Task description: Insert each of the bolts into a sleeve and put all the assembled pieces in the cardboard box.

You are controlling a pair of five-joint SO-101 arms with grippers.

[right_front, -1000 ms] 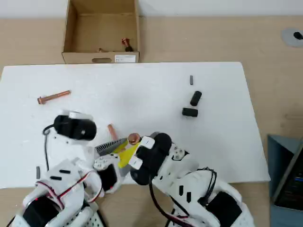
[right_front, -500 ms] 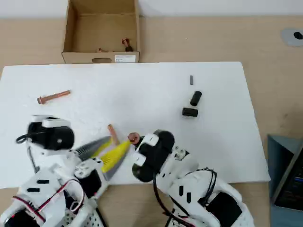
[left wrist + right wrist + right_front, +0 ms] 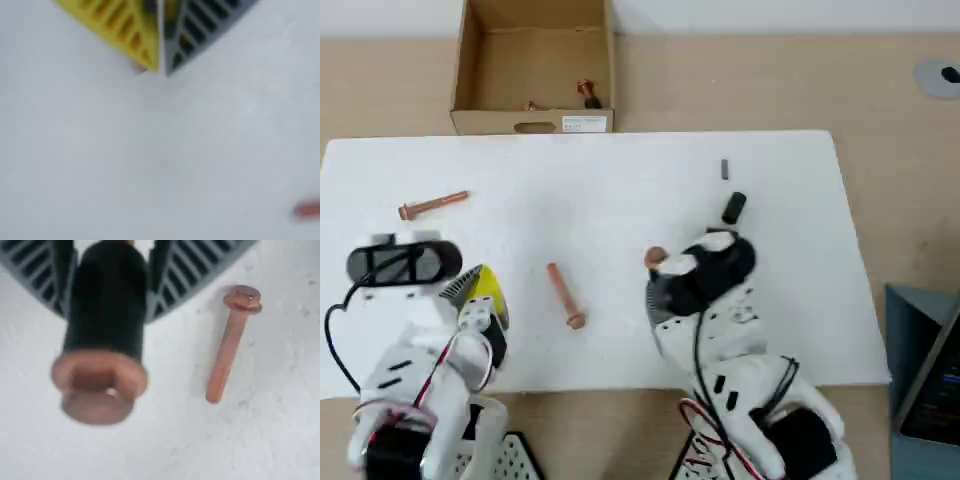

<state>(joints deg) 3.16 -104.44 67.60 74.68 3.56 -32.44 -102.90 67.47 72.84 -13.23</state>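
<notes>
Cardboard box [image 3: 460, 75] behind the mat [image 3: 620, 180], assembled piece [image 3: 587, 94] inside; left bolt [image 3: 433, 205] far left, middle bolt [image 3: 565, 294] between the arms, sleeved bolt [image 3: 100, 385] in the right gripper [image 3: 107, 310], loose sleeve [image 3: 733, 208] behind, rightward

A copper bolt [image 3: 97, 390] is seen pushed through a black sleeve [image 3: 107, 300], while a second bolt [image 3: 565, 294] and a third bolt [image 3: 433, 205] are laid flat, well apart.

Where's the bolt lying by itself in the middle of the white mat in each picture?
High view: the loose bolt lies near the mat's middle.
Right wrist view: it lies beside the sleeved bolt.
Left wrist view: a copper bit by the yellow fingertip, probably it.
Shared landmark: the white mat.
</notes>
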